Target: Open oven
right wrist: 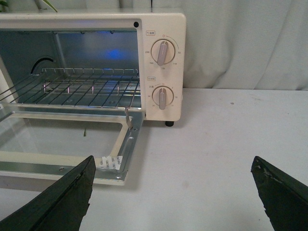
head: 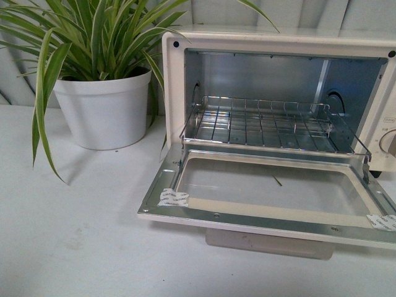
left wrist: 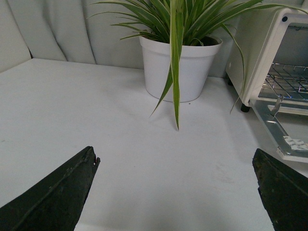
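**Oven door down, both grippers spread and empty**

Closest to you, in the left wrist view, the left gripper [left wrist: 175, 192] has its fingers spread wide apart with nothing between them, hovering over the bare white table [left wrist: 96, 120]. In the right wrist view the right gripper [right wrist: 173, 197] is likewise spread wide and holds nothing, sitting just in front of the near corner of the door.

Next out you meet the oven door [head: 266, 192], folded fully down so its glass pane lies nearly flat, level with the oven floor. Its handle [head: 269, 242] shows underneath the front edge. Patches of tape [head: 173, 198] sit on the door's front corners.

Behind the door, the oven [head: 176, 86] stands on the table at the right of the front view, its metal inside exposed, with the wire rack [head: 260, 120] pulled partly forward. Two knobs [right wrist: 163, 52] sit one above the other on its right-hand panel.

Farther left and back, just beside the oven, you see a potted plant [head: 102, 108] in a white pot.
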Motion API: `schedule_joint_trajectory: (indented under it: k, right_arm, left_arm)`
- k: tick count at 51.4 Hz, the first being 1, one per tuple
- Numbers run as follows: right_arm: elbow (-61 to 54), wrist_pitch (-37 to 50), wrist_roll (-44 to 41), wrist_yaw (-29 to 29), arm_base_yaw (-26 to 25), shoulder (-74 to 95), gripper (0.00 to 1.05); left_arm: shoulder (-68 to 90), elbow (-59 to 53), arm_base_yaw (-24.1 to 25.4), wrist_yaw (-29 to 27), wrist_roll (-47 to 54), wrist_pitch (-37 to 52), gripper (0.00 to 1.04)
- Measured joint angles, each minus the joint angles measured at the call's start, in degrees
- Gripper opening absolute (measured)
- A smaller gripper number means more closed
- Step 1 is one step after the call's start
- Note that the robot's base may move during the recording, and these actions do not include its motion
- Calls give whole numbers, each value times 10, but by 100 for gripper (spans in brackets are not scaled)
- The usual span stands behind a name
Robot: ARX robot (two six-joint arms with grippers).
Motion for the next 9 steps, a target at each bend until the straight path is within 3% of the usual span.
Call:
schedule_joint_trajectory:
  k: [9]
  right_arm:
    - [0,0,0,0,0,0,95]
  left_arm:
    - [0,0,0,0,0,0,98]
